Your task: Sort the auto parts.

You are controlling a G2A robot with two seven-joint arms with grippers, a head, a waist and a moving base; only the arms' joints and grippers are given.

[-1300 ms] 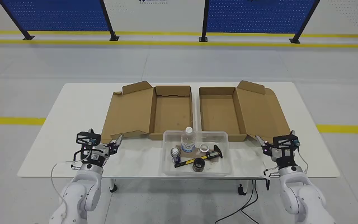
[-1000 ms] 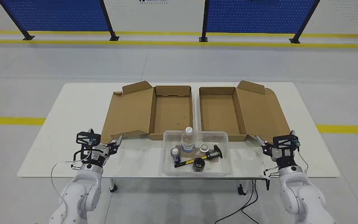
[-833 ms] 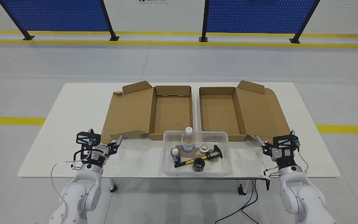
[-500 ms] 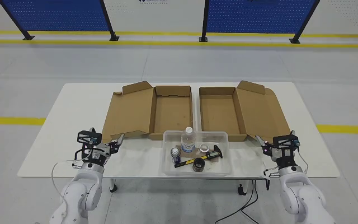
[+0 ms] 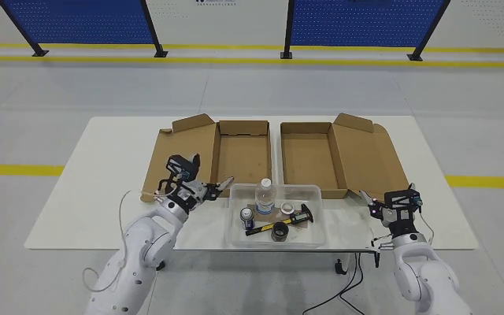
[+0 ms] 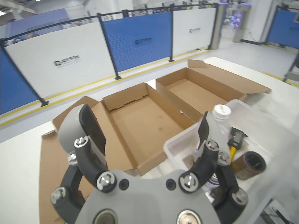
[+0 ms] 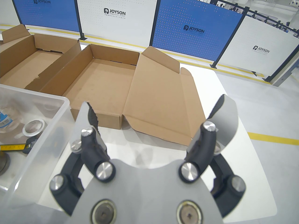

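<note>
A clear plastic bin (image 5: 276, 187) at the table's front middle holds a clear bottle with a white cap (image 5: 266, 197), a small can (image 5: 247, 215), a yellow and black caliper (image 5: 282, 224), a black bearing (image 5: 279, 232) and a metal ring (image 5: 287, 208). My left gripper (image 5: 193, 189) is open just left of the bin, over the left box's flap. In the left wrist view the open left gripper (image 6: 147, 129) faces the left box, with the bottle (image 6: 219, 117), caliper (image 6: 236, 138) and bearing (image 6: 250, 164) off to the right. My right gripper (image 5: 372, 219) is open at the front right, apart from the bin (image 7: 35, 94).
Two open cardboard boxes lie behind the bin, the left box (image 5: 242, 153) and the right box (image 5: 311, 153), each with its lid flap spread outward. White tabletop (image 5: 94, 173) lies bare at the far left and far right. Blue fence panels stand beyond the table.
My left arm has swung from the table's front left corner inward to the bin's left side. The right arm and the parts in the bin have not moved.
</note>
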